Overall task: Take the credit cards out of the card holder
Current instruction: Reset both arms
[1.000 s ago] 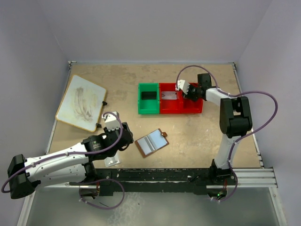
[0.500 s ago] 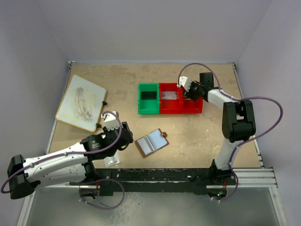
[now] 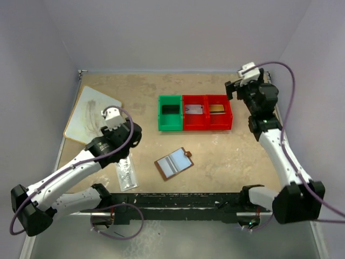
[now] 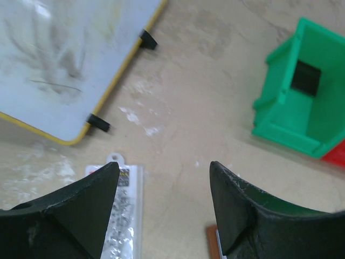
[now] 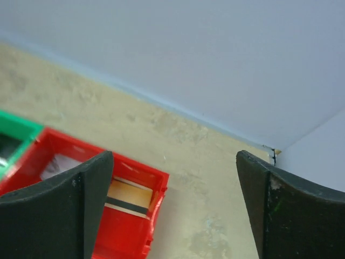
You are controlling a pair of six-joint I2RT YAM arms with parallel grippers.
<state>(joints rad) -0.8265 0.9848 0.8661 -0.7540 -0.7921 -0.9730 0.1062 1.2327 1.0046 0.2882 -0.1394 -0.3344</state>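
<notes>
The brown card holder [image 3: 173,163] lies open on the table, and only its corner [image 4: 212,244] shows in the left wrist view. A silvery credit card [image 3: 194,109] rests in the middle red bin [image 3: 195,125]. A golden credit card [image 3: 217,109] [image 5: 129,195] rests in the right red bin [image 3: 230,114] [image 5: 161,181]. My right gripper [image 3: 230,90] [image 5: 175,162] is open and empty, raised up to the right of that bin. My left gripper [image 3: 135,135] [image 4: 161,178] is open and empty over bare table, left of the card holder.
A green bin [image 3: 170,113] [image 4: 302,108] adjoins the red ones on their left. A yellow-edged whiteboard [image 3: 91,116] [image 4: 64,54] lies at the far left. A clear speckled packet [image 3: 125,174] [image 4: 126,216] lies near the front edge. The back wall stands close behind the right gripper.
My right gripper opened, lifted out of the right red bin and swung right, leaving the golden card there. My left gripper drew back to the left, uncovering the packet.
</notes>
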